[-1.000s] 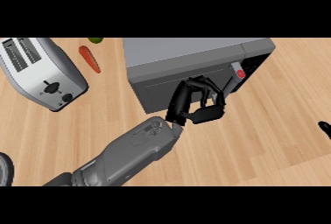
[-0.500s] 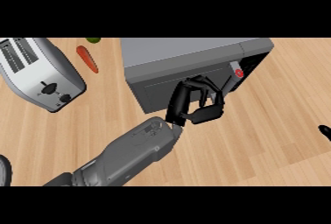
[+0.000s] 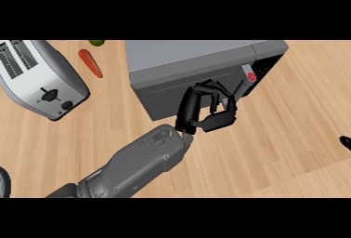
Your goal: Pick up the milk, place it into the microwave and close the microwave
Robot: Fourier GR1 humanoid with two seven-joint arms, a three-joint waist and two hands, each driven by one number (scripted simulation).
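Note:
The grey microwave stands at the top centre, with its grey door swung almost flat against the front. My left hand reaches in from the lower left and rests against the door's right edge, beside the grey handle piece with a red mark. Its fingers are loosely bent and hold nothing. No milk is visible; the door hides the inside of the microwave. Only a black tip of my right hand shows at the right edge.
A silver toaster sits at the upper left. An orange carrot and a green item lie between it and the microwave. A dark curved edge shows at the lower left. Bare wooden counter spreads to the right and front.
My left hand has stayed on the door's right edge. The microwave and toaster have shifted slightly left in view; the door looks unchanged.

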